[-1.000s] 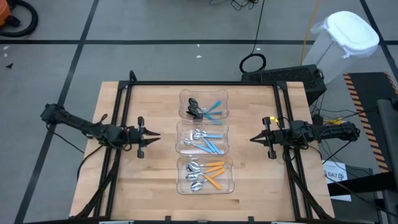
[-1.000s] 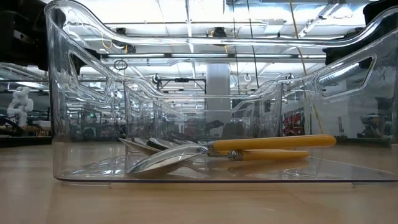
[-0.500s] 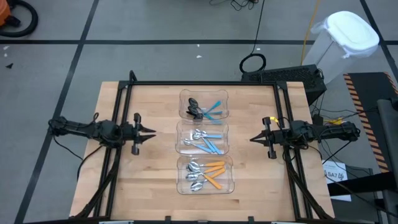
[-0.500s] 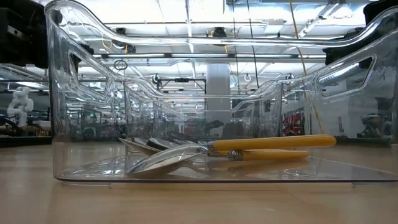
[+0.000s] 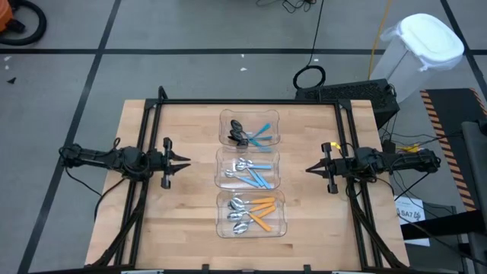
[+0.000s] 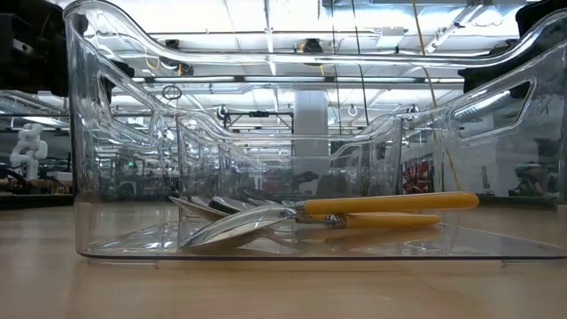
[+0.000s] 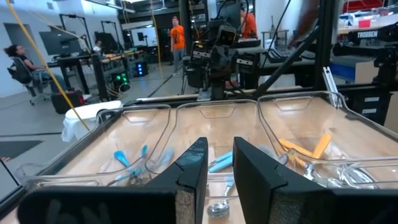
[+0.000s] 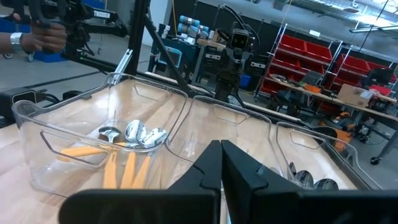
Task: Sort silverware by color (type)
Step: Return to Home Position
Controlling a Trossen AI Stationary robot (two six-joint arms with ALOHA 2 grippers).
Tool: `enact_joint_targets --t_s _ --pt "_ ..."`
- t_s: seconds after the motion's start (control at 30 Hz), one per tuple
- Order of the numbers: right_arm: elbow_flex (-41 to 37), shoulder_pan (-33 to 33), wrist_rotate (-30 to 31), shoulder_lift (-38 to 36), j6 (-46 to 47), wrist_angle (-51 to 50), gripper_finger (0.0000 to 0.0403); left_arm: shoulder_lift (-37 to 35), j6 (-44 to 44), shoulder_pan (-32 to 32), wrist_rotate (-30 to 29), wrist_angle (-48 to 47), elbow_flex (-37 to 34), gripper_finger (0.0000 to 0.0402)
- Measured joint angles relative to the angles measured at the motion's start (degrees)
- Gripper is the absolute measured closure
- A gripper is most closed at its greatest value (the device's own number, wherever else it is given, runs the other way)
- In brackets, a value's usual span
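Low view: orange-handled spoons [image 6: 390,205] overlap in near bin [image 6: 89,133] (count unclear).

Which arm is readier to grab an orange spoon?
Probably the left: the left gripper is open, the right gripper shut. Both sit about equally far from the orange spoons.

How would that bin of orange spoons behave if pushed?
The bin looks like thin clear plastic, so probably light. Its flat base would likely slide on the smooth wooden table rather than tip. The spoons lie loose inside and might shift.
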Motion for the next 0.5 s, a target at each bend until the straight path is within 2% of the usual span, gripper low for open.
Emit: enact_joint_targets --t_s 0.33,0.5 --pt "0.02 0.00 0.13 0.00 -0.55 0.00 0.0403 0.00 1.01 0.24 0.03 -0.12 0.00 0.0326" --pt "0.02 0.00 0.17 0.00 -1.15 0.00 0.0403 0.00 0.92 3.91 2.66 -0.59 0.00 0.0326"
